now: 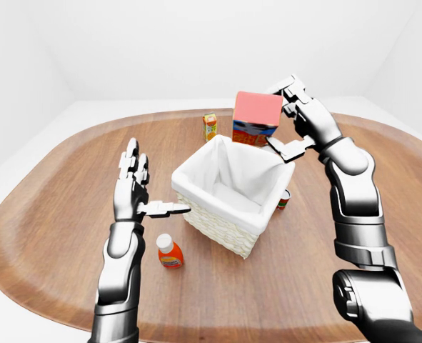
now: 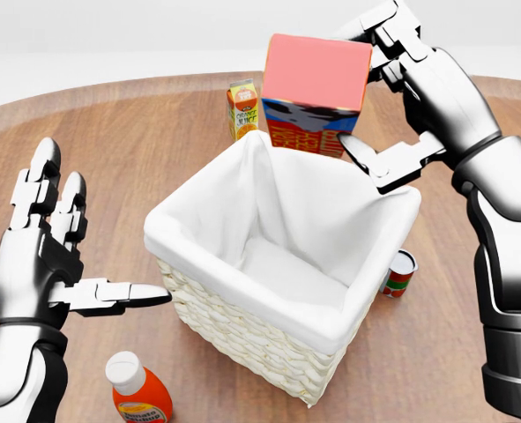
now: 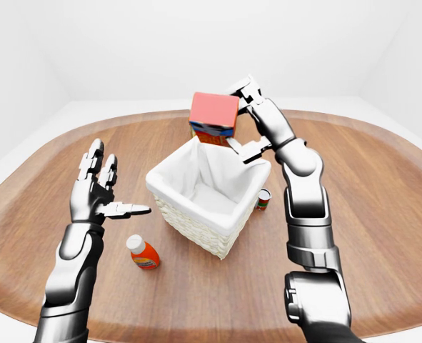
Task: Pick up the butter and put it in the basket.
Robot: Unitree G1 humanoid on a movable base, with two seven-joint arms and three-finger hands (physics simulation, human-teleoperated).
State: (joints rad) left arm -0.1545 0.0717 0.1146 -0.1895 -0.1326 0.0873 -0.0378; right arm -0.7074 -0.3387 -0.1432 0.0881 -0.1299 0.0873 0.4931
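- The butter (image 2: 316,92), a red-topped box, is gripped by the right hand (image 2: 392,97): fingers are wrapped over the upper right edge, and the thumb (image 2: 375,159) is pressed against the lower face. Judged a pinch hold chosen so the box is held out to the left of the palm for release.
- The box is held in the air above the basket's (image 2: 242,335) upper rim in the head view, tilted, with its lower edge just over the white liner (image 2: 269,203). It is not yet inside; placement step judged nearly done.
- Judgement: the box needs to be brought further over the opening before being let go, otherwise the rim could be clipped and the box tipped outside.
- The left hand (image 2: 44,256) is held open beside the basket's left wall, fingers spread, nothing gripped, not touching the wicker. Likely parked clear of the drop path.
- Other items are left on the table (image 2: 137,150) around the basket: an orange juice carton (image 2: 241,108) above it, a can (image 2: 400,272) at its right corner, a bottle (image 2: 138,390) at lower left. None obstructs the opening.
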